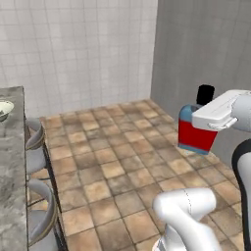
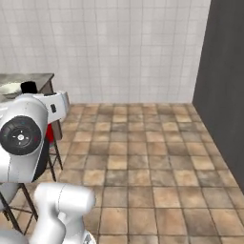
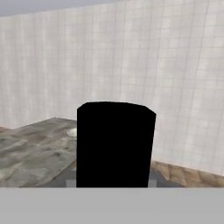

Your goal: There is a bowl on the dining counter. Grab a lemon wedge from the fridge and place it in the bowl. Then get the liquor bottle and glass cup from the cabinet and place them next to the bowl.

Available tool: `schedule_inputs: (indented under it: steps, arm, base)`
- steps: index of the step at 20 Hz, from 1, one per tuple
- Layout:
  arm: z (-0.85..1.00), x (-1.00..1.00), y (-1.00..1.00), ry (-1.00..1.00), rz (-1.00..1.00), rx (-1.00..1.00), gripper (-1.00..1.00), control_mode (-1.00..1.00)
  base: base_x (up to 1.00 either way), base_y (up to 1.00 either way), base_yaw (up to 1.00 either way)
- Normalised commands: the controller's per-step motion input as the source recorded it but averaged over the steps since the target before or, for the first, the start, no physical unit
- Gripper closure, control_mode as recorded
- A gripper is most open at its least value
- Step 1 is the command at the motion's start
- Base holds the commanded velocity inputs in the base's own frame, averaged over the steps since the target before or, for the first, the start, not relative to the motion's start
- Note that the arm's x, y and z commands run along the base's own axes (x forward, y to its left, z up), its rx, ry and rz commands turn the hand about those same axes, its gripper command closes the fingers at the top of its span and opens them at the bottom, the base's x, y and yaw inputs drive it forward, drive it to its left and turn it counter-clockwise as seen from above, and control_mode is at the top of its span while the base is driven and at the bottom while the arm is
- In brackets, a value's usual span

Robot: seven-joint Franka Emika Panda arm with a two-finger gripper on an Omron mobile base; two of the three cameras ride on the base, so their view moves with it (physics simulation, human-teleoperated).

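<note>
White tiled walls [image 1: 73, 49] meet a brown tiled floor [image 2: 143, 167], a dark grey wall [image 2: 226, 95] alongside, grey stools [image 1: 37, 142] nearby.

Red-and-blue liquor bottle [image 1: 195, 131] with black cap; grey marbled dining counter [image 1: 12, 162]; brown-tiled floor [image 1: 112, 162].

The liquor bottle [image 1: 195, 131] is squat, with a clear light-blue top, a red lower body and a short black cap. It stands upright in the air above the tiled floor, clamped in the gripper [image 1: 208, 125]. In the hand view its black cap [image 3: 115, 144] looms close. A pale bowl [image 1: 5, 109] rests on the grey marbled surface [image 1: 12, 162].
</note>
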Motion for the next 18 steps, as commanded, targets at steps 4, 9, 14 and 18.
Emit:
schedule_inputs:
  steps: [4, 9, 14, 18]
  arm:
    - [0.00, 0.00, 0.00, 0.00, 0.00, 0.00, 1.00, 1.00]
    - [0.00, 0.00, 0.00, 0.00, 0.00, 0.00, 1.00, 1.00]
    - [0.00, 0.00, 0.00, 0.00, 0.00, 0.00, 1.00, 1.00]
    - [0.00, 0.00, 0.00, 0.00, 0.00, 0.00, 1.00, 1.00]
  base:
    - [1.00, -0.07, 0.35]
    - [1.00, -0.03, 0.57]
    - [0.79, -0.14, 0.64]
    - [0.63, -0.28, 0.62]
